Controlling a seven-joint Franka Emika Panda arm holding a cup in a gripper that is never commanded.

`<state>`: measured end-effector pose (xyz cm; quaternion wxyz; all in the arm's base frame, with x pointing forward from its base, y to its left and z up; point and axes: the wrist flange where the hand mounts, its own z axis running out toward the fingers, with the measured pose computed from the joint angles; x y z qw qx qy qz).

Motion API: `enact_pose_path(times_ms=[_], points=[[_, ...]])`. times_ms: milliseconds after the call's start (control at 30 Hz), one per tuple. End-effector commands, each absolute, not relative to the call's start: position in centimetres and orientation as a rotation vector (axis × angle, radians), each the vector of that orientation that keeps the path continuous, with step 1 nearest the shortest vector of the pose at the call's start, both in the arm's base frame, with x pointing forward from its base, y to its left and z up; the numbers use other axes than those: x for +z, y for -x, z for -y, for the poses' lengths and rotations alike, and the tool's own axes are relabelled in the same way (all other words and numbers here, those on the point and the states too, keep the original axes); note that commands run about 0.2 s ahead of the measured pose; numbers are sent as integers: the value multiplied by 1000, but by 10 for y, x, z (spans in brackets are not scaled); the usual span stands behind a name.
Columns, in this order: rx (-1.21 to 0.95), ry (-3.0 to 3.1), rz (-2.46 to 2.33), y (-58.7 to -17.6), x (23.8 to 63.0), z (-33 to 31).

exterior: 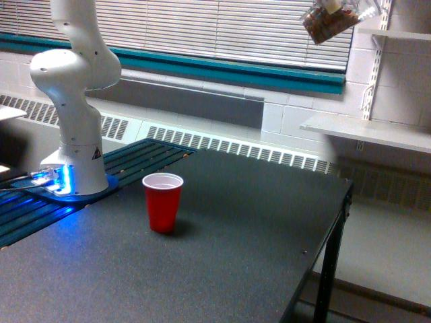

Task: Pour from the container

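Container [328, 23] tilted high, far above red cup [162, 202]

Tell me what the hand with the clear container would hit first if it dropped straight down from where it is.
Probably the dark table, well to the exterior view's right of the red cup. The container hangs high up; the hand is mostly out of frame, and depth is unclear.

A red cup [162, 202] stands upright, apparently empty, on the dark table [236, 249] below closed window blinds [222, 30].
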<state>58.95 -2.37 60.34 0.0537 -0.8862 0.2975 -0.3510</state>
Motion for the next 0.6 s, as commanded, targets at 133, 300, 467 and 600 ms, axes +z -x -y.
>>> enact_pose_path(times_ms=[133,300,467,600], points=[[-1078,2706,-879,-589,605,15],[-1084,2720,-868,-586,603,14],[-1088,2748,-857,-580,596,14],[-1093,2768,-847,-572,591,13]])
